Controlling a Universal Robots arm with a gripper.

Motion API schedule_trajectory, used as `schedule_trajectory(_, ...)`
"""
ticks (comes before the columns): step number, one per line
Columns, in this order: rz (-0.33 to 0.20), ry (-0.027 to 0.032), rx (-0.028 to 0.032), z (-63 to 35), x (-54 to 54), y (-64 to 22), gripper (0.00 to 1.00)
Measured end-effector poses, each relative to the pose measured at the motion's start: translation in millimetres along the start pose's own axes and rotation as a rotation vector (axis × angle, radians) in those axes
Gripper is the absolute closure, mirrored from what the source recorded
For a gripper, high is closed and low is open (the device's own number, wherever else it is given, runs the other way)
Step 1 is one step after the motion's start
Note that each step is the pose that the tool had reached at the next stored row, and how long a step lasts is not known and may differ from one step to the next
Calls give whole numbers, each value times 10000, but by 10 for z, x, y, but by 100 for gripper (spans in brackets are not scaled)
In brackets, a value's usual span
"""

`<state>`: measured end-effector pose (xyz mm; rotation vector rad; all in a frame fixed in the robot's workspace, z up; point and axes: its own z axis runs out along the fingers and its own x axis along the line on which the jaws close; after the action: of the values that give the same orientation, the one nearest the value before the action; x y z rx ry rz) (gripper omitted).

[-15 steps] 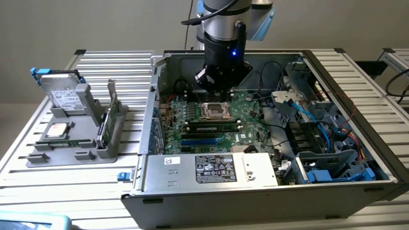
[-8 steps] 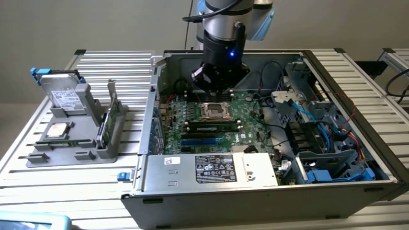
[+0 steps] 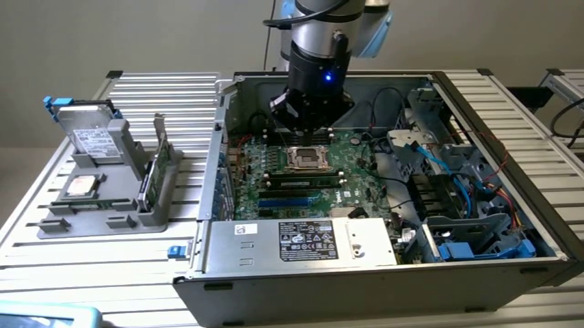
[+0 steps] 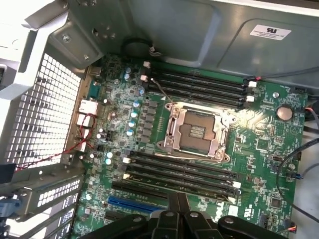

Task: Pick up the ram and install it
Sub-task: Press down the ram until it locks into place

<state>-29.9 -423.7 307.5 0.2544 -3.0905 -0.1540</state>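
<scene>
Your pincer (image 4: 172, 211) hangs inside the open computer case (image 3: 301, 294), just above the motherboard (image 4: 264, 149) and close to the empty CPU socket (image 4: 197, 132). Its fingers are pressed together with nothing between them.

The ram (image 3: 304, 182) appears already seated: in the exterior view a green stick with black chips lies in a slot just on the near side of the CPU socket, toward the power supply (image 3: 301, 240). Whether its latches have clicked fully home you cannot tell from here.

The risks are all about how crowded it is around that socket. The socket is uncovered (its contact field is bare), so any downward drift of the closed fingers over it could bend the contacts. The memory slots (image 4: 199, 82) on the far side of the socket sit open too, and a sideways sweep could catch their end latches. Loose cables (image 3: 429, 157) run beside the board, away from the socket toward the drive bays; the wrist could snag one. If the stick is only half seated, a knock might tip it out of its slot.
</scene>
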Motion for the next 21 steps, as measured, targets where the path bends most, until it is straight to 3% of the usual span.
schedule_trajectory(4,419,-18,96,-3,0,-1,89)
schedule_trajectory(21,1847,23,355,-173,7,10,89)
